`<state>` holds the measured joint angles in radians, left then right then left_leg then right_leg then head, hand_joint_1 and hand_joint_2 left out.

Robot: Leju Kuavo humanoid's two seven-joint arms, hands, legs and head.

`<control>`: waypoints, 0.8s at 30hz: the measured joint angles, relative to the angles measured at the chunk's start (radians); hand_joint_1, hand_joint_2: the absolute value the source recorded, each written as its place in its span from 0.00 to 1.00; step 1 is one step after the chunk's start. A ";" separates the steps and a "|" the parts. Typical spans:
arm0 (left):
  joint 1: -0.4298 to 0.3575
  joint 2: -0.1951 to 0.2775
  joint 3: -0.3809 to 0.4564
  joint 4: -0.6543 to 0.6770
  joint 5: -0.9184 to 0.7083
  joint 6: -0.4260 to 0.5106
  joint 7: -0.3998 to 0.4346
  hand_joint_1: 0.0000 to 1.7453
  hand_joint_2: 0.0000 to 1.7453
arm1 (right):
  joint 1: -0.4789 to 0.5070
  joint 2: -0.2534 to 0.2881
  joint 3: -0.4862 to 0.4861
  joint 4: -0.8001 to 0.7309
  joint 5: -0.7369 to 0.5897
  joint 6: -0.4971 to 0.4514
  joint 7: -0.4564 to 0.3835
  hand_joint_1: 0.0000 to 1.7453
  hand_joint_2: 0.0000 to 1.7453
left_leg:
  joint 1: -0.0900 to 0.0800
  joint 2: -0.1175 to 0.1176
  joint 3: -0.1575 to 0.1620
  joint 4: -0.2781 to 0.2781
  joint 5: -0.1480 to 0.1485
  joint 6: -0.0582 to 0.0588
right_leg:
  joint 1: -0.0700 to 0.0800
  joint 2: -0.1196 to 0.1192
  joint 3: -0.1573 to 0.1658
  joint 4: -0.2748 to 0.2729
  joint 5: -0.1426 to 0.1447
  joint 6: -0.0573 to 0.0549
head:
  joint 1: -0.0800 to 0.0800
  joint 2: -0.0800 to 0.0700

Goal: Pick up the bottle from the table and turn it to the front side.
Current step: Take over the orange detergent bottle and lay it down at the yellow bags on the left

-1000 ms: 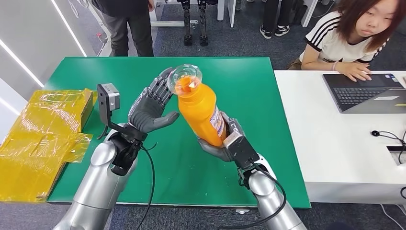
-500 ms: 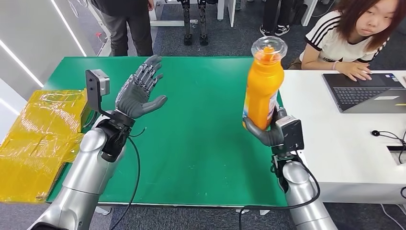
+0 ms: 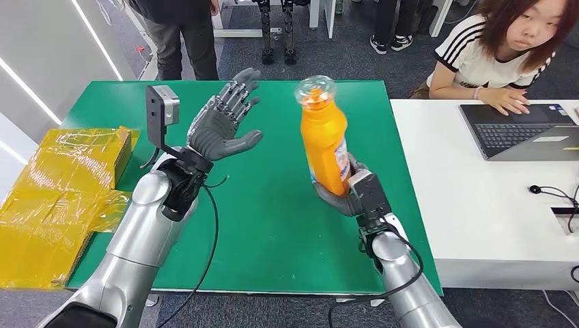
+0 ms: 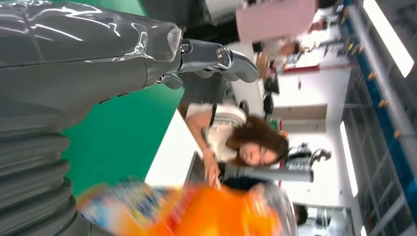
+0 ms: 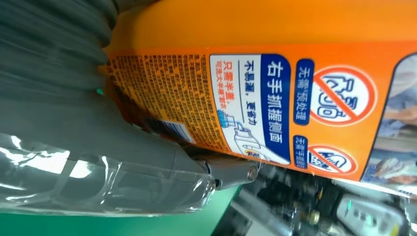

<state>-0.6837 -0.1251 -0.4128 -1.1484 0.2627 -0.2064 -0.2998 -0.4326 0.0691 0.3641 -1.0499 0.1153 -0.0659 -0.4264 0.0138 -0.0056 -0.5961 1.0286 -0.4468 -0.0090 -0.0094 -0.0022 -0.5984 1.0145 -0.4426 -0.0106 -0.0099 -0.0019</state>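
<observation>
Clutter sits mostly off the green table [image 3: 273, 225]: yellow plastic-wrapped packs [image 3: 54, 198] lie at its left edge, and a white desk [image 3: 491, 205] butts against its right edge, carrying a laptop [image 3: 526, 130] that a seated person [image 3: 498, 55] has a hand on. Another person [image 3: 177, 34] stands beyond the far edge. Nothing lies on the green surface between the two arms. The right hand [image 3: 345, 191] grips the orange bottle [image 3: 324, 140] around its lower body, holding it off the table, nearly upright with its clear cap tilted slightly toward the left hand; in the right wrist view the bottle's printed label [image 5: 275, 108] faces the camera with the index finger lying along its edge. The left hand [image 3: 222, 126] is raised over the table's far left part, palm turned to the bottle, fingers spread wide and holding nothing, well apart from the bottle; in the left wrist view the bottle [image 4: 196, 211] shows as an orange blur. Compared with half a second ago, the bottle has come inward from over the table's right edge toward the middle, and the left hand has shifted right and farther out, so the gap between them has narrowed.
</observation>
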 joint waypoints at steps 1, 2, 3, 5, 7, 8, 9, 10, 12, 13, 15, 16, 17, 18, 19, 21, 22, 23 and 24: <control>-0.002 -0.009 -0.009 0.000 0.004 -0.006 0.009 0.00 1.00 | -0.017 0.014 0.014 0.028 0.006 -0.001 0.004 1.00 1.00 | 0.000 0.000 0.000 0.000 0.000 0.000 | 0.000 0.000 0.000 0.000 0.000 0.000 | 0.000 0.000; -0.003 -0.017 -0.017 0.000 0.008 -0.011 0.016 0.00 1.00 | -0.032 0.026 0.025 0.053 0.012 -0.002 0.007 1.00 1.00 | 0.000 0.000 0.000 0.000 0.000 0.000 | 0.000 0.000 0.000 0.000 0.000 0.000 | 0.000 0.000; -0.005 -0.023 -0.024 0.000 0.012 -0.017 0.023 0.00 1.00 | -0.047 0.035 0.035 0.076 0.018 -0.002 0.011 1.00 1.00 | 0.000 0.000 0.000 0.000 0.000 0.000 | 0.000 0.000 0.000 0.000 0.000 0.000 | 0.000 0.000; -0.008 -0.032 -0.034 0.000 0.019 -0.026 0.030 0.00 1.00 | -0.069 0.052 0.049 0.116 0.025 -0.001 0.017 1.00 1.00 | 0.000 0.000 0.000 0.000 0.000 0.000 | 0.000 0.000 0.000 0.000 0.000 0.000 | 0.000 0.000; -0.012 -0.036 -0.039 0.000 0.025 -0.034 0.035 0.00 1.00 | -0.083 0.063 0.056 0.144 0.029 -0.001 0.018 1.00 1.00 | 0.000 0.000 0.000 0.000 0.000 0.000 | 0.000 0.000 0.000 0.000 0.000 0.000 | 0.000 0.000; -0.013 -0.037 -0.040 0.000 0.029 -0.037 0.037 0.00 1.00 | -0.088 0.066 0.058 0.152 0.032 -0.001 0.018 1.00 1.00 | 0.000 0.000 0.000 0.000 0.000 0.000 | 0.000 0.000 0.000 0.000 0.000 0.000 | 0.000 0.000; -0.013 -0.037 -0.040 0.001 0.032 -0.041 0.039 0.00 1.00 | -0.092 0.069 0.059 0.159 0.035 -0.001 0.019 1.00 1.00 | 0.000 0.000 0.000 0.000 0.000 0.000 | 0.000 0.000 0.000 0.000 0.000 0.000 | 0.000 0.000; -0.014 -0.037 -0.041 0.001 0.034 -0.044 0.040 0.00 1.00 | -0.095 0.070 0.060 0.165 0.039 -0.001 0.019 1.00 1.00 | 0.000 0.000 0.000 0.000 0.000 0.000 | 0.000 0.000 0.000 0.000 0.000 0.000 | 0.000 0.000; -0.016 -0.038 -0.042 0.002 0.036 -0.048 0.040 0.00 1.00 | -0.101 0.073 0.060 0.173 0.048 0.000 0.022 1.00 1.00 | 0.000 0.000 0.000 0.000 0.000 0.000 | 0.000 0.000 0.000 0.000 0.000 0.000 | 0.000 0.000; -0.018 -0.038 -0.043 0.004 0.037 -0.049 0.041 0.00 1.00 | -0.103 0.074 0.061 0.176 0.052 0.000 0.025 1.00 1.00 | 0.000 0.000 0.000 0.000 0.000 0.000 | 0.000 0.000 0.000 0.000 0.000 0.000 | 0.000 0.000; -0.023 -0.038 -0.048 0.008 0.033 -0.049 0.041 0.00 1.00 | -0.106 0.076 0.064 0.179 0.066 0.000 0.033 1.00 1.00 | 0.000 0.000 0.000 0.000 0.000 0.000 | 0.000 0.000 0.000 0.000 0.000 0.000 | 0.000 0.000; -0.028 -0.038 -0.050 0.011 0.027 -0.046 0.042 0.00 1.00 | -0.107 0.077 0.065 0.179 0.074 0.000 0.036 1.00 1.00 | 0.000 0.000 0.000 0.000 0.000 0.000 | 0.000 0.000 0.000 0.000 0.000 0.000 | 0.000 0.000; -0.034 -0.037 -0.052 0.016 0.017 -0.041 0.042 0.00 1.00 | -0.107 0.078 0.066 0.179 0.082 -0.001 0.040 1.00 1.00 | 0.000 0.000 0.000 0.000 0.000 0.000 | 0.000 0.000 0.000 0.000 0.000 0.000 | 0.000 0.000; -0.041 -0.037 -0.054 0.022 0.005 -0.033 0.041 0.00 1.00 | -0.108 0.080 0.068 0.178 0.090 -0.002 0.042 1.00 1.00 | 0.000 0.000 0.000 0.000 0.000 0.000 | 0.000 0.000 0.000 0.000 0.000 0.000 | 0.000 0.000; -0.050 -0.036 -0.055 0.031 -0.010 -0.022 0.040 0.00 1.00 | -0.108 0.082 0.071 0.176 0.096 -0.002 0.044 1.00 1.00 | 0.000 0.000 0.000 0.000 0.000 0.000 | 0.000 0.000 0.000 0.000 0.000 0.000 | 0.000 0.000; -0.067 -0.033 -0.056 0.052 -0.036 -0.003 0.032 0.00 1.00 | -0.108 0.085 0.079 0.168 0.107 -0.003 0.049 1.00 1.00 | 0.000 0.000 0.000 0.000 0.000 0.000 | 0.000 0.000 0.000 0.000 0.000 0.000 | 0.000 0.000; -0.075 -0.032 -0.056 0.064 -0.046 0.004 0.028 0.00 1.00 | -0.108 0.086 0.085 0.162 0.111 -0.002 0.051 1.00 1.00 | 0.000 0.000 0.000 0.000 0.000 0.000 | 0.000 0.001 0.000 0.000 0.000 0.000 | 0.000 0.000; -0.082 -0.030 -0.057 0.076 -0.054 0.009 0.025 0.00 1.00 | -0.107 0.087 0.091 0.155 0.113 -0.002 0.052 1.00 1.00 | 0.000 0.000 0.000 0.000 0.000 0.000 | 0.000 0.001 0.000 0.000 0.000 0.000 | 0.000 0.000; -0.087 -0.027 -0.056 0.087 -0.060 0.012 0.023 0.00 1.00 | -0.107 0.087 0.095 0.148 0.115 -0.001 0.055 1.00 1.00 | 0.000 0.000 0.000 0.000 0.000 0.000 | 0.000 0.001 0.000 0.000 0.000 0.000 | 0.000 0.000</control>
<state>-0.7708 -0.1521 -0.4693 -1.0612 0.2023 -0.1945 -0.2767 -0.5399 0.1556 0.4596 -0.9017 0.2299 -0.0673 -0.3715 0.0138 -0.0053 -0.5961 1.0287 -0.4465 -0.0090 -0.0094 -0.0016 -0.5988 1.0146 -0.4424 -0.0108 -0.0100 -0.0019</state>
